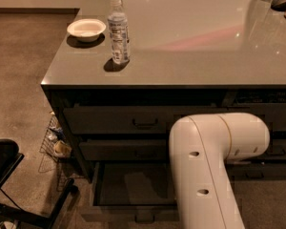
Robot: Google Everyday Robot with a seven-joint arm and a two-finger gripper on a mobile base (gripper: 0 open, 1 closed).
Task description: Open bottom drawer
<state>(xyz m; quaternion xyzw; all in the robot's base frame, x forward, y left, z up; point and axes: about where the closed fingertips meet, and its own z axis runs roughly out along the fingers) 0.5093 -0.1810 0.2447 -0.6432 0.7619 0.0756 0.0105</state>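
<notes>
Projecting from the cabinet (109,120) at lower centre, the bottom drawer (133,185) is shown pulled out, its bare dark interior exposed behind a slim front with a small central handle (144,218). The gripper is hidden from view; its state cannot be told. The white arm (214,166) is bent at lower right.

Bottle (118,32) right of bowl (86,29) on counter (195,61); bottom drawer (131,187) out below, pincer hidden behind arm (205,175)
</notes>
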